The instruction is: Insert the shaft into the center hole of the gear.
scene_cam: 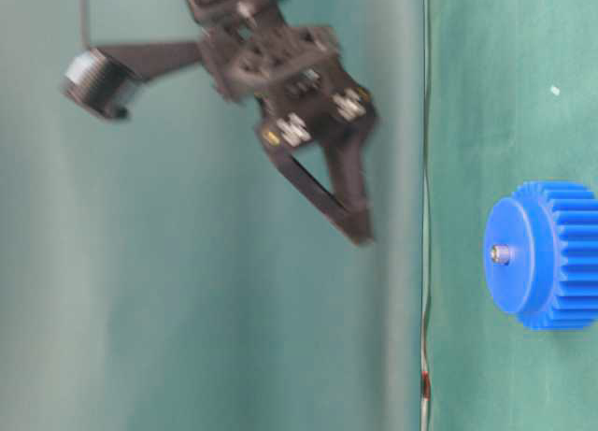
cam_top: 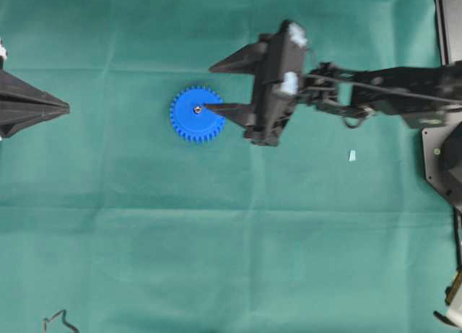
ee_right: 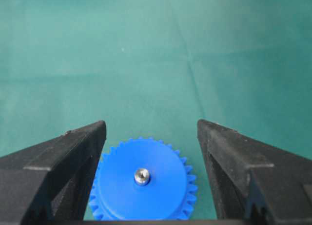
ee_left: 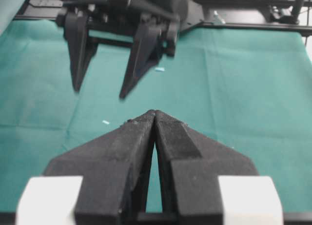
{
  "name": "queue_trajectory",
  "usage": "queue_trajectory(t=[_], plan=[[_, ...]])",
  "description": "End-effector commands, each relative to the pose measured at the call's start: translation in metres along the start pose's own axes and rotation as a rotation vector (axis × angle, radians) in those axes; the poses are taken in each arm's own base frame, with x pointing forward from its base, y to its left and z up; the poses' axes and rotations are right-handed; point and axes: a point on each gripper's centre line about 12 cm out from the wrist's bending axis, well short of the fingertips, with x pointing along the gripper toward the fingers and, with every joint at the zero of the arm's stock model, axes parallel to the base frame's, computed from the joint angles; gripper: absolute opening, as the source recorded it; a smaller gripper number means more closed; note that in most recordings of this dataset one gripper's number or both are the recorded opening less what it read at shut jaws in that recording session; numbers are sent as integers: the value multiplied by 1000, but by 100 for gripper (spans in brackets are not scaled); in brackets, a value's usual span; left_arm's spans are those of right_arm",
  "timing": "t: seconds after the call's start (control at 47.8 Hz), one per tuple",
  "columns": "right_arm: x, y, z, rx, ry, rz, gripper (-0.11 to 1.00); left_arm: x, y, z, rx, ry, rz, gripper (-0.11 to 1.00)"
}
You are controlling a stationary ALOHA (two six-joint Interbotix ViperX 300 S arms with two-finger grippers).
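Shaft (ee_right: 142, 176) sits upright in the center hole of the gear (ee_right: 146, 186), its long axis vertical, shiny end poking just above the gear's flat face. Gear lies flat on the green table (cam_top: 216, 239), left of middle in the overhead view. Right hand (cam_top: 216, 84) is the nearer one: fingers spread wide, holding nothing, raised clear above the gear in the table-level view. In its wrist view the gear and shaft lie below and between the two fingers, touching neither. Left hand (ee_left: 155, 112) is parked well apart at the left edge, fingers pressed together, empty. Insertion looks done, though whether the shaft is fully seated is hard to tell from these angles. Probably only a straight retreat remains.
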Motion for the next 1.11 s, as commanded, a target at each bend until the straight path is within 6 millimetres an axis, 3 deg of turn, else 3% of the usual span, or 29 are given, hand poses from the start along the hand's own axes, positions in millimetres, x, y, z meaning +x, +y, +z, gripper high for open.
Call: queue_trajectory(t=[0.0,0.397,0.565,0.774,1.087], plan=[[-22,3,23,-1,-68,14,77,1,0,10,2,-26,1,0],[-101,-2,24,1,-158,30,77,1,0,10,2,-28,1,0],[-125,-3,25,0,-170,41,77,1,0,10,2,-29,1,0],[-141,-4,19,1,-166,47,77,1,0,9,3,-26,1,0],[-144,-4,20,3,-178,48,77,1,0,10,2,-31,1,0]])
